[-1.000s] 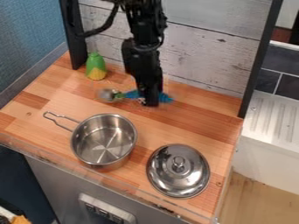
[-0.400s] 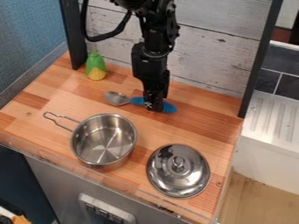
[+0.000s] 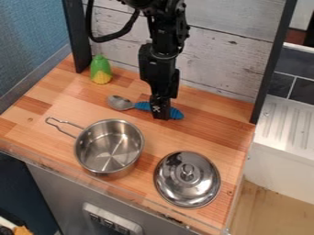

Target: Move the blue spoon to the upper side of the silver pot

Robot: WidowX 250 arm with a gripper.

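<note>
The black gripper hangs from the top over the blue handle of the spoon, behind and to the right of the pot. On both sides of it the blue spoon shows, its metal bowl pointing left toward the green bottle. Whether the spoon is held or rests on the wood cannot be told. The silver pot stands upright at the left front, its wire handle pointing to the upper left.
A silver lid lies right of the pot. The green and yellow bottle stands at the back left near the dark post. A whitewashed plank wall bounds the counter behind.
Over the last second the gripper and spoon have shifted slightly right and toward the camera. Since the middle frame, the spoon has moved only a little, and the gripper sits marginally lower.
</note>
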